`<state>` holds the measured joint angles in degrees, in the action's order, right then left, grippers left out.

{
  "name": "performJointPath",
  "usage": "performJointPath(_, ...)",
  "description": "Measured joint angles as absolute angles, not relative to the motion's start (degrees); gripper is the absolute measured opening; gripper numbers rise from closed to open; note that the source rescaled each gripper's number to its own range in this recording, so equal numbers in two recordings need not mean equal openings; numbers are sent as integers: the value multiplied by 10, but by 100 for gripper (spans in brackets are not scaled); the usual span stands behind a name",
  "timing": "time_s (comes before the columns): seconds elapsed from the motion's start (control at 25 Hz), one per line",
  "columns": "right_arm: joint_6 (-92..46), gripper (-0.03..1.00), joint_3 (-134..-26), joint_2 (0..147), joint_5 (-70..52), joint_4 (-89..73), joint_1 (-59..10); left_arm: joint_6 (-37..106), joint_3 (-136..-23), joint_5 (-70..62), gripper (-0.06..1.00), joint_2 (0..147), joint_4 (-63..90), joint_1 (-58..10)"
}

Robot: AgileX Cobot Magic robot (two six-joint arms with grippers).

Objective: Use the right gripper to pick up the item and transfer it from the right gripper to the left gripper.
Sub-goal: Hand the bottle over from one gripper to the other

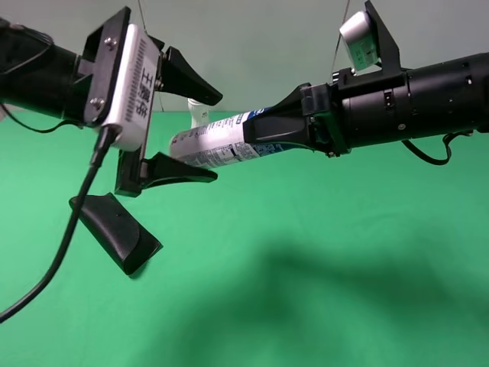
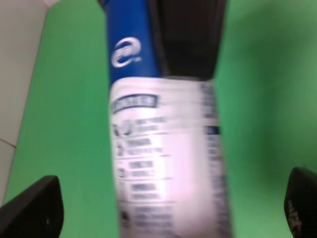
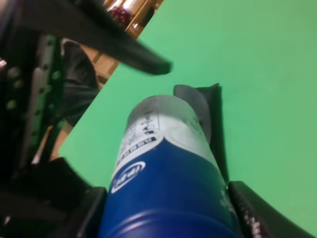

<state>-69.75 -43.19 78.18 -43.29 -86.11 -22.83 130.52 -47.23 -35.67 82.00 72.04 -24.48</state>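
can (image 1: 200,145) in right gripper (image 1: 263,131), left gripper (image 1: 218,138) spread

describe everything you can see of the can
The can is a slim cylinder: blue upper body with a white logo, white lower body with dark print. It hangs nearly level above the green surface. Fingers of the right gripper clamp its blue part; its white end lies between the open fingers of the left gripper, touching neither.
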Motion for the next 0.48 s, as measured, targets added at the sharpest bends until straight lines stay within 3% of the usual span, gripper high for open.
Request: performJointPath(0.48,-696,2,-432,782,-446,-856,-228,1344,-501,-349,100,899,803,-277)
